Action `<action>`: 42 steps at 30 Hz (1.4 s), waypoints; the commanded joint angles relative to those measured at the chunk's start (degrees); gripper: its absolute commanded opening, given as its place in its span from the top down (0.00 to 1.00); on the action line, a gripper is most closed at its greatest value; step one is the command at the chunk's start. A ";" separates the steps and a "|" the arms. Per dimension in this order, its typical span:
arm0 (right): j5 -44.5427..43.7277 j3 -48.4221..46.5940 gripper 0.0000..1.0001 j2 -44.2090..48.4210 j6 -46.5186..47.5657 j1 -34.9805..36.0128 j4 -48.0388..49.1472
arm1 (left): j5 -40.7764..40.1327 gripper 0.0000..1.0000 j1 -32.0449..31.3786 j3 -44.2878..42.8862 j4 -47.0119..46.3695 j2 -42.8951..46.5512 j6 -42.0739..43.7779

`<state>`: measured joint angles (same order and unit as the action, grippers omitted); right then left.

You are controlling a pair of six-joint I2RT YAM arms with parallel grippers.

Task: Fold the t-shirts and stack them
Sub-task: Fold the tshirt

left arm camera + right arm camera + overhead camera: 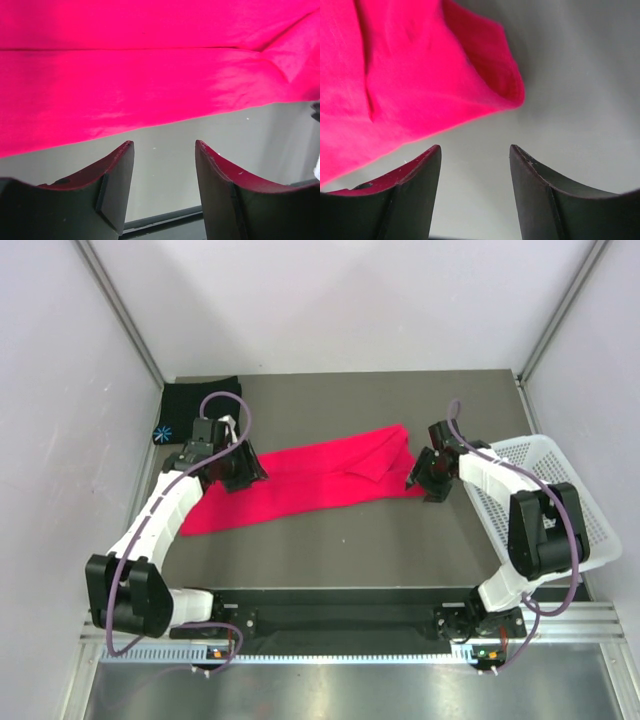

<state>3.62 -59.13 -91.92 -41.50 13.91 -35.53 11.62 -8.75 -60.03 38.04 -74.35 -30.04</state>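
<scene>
The red-pink t-shirt (305, 480) lies folded into a long band across the middle of the grey table. It fills the top of the left wrist view (140, 75) and the upper left of the right wrist view (405, 75). The black t-shirt (197, 405) with its light-blue starburst lies folded at the far left corner. My left gripper (250, 477) is open and empty over the band's left part; its fingers (112, 180) hover above the shirt. My right gripper (418, 485) is open and empty just off the shirt's right end.
A white perforated basket (545, 495) sits at the table's right edge, beside the right arm. Grey walls enclose the table on the left, back and right. A black rail (340, 615) runs along the near edge.
</scene>
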 commanded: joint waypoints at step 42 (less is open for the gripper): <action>-18.73 -9.93 0.95 -13.54 2.81 0.24 9.78 | 3.76 0.45 -0.65 -13.88 0.45 -11.43 6.05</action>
<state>-10.52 -64.40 -102.89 -43.20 14.81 -26.63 14.26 -9.13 -71.18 39.05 -84.99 -25.12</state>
